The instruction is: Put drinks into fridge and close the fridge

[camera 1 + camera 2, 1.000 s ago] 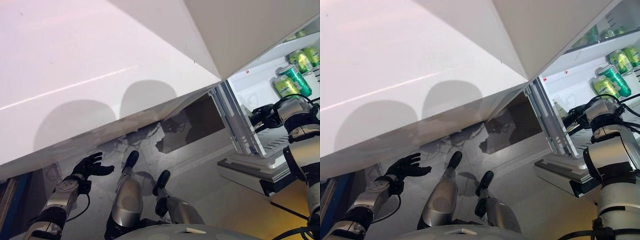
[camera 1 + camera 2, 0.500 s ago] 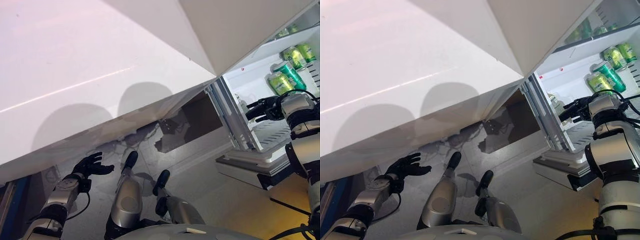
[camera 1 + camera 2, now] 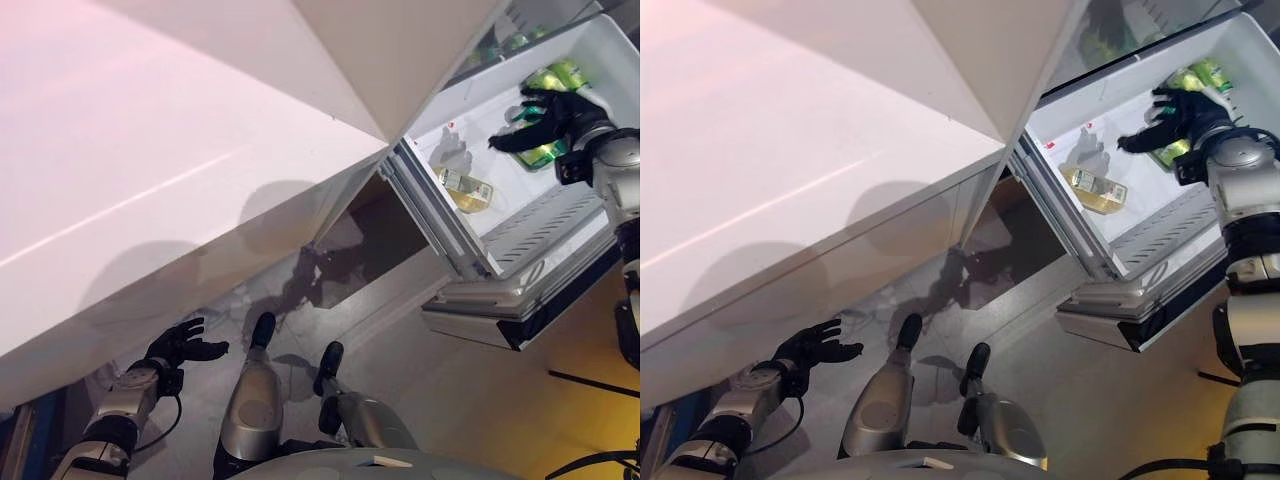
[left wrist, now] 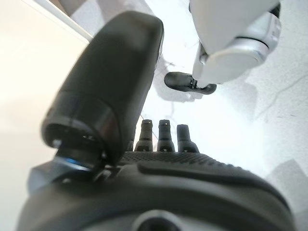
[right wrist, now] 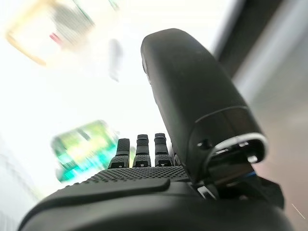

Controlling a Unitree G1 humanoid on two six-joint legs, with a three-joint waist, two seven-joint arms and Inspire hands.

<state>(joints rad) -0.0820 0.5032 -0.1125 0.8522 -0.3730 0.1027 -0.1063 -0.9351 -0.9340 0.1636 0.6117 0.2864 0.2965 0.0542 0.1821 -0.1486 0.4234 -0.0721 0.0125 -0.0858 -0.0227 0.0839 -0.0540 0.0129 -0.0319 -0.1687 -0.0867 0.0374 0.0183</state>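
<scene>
The white fridge [image 3: 520, 215] stands open at the upper right, a big white counter over the left of the view. Green cans [image 3: 555, 78] lie in the pulled-out drawer, and they show past the fingers in the right wrist view [image 5: 82, 147]. A yellow drink [image 3: 463, 189] lies in the same drawer. My right hand [image 3: 548, 112] is open with spread fingers in front of the green cans and holds nothing. My left hand [image 3: 178, 345] hangs low at the lower left, open and empty, beside the white counter.
The fridge's lower drawer front [image 3: 520, 310] juts out toward me at the right. The pale marbled floor [image 3: 440, 390] lies below. The drawer's white floor runs under the cans.
My right hand has risen from low in the drawer to above the green cans. The camera has shifted, so more of the fridge's inside shows. My left hand has stayed low.
</scene>
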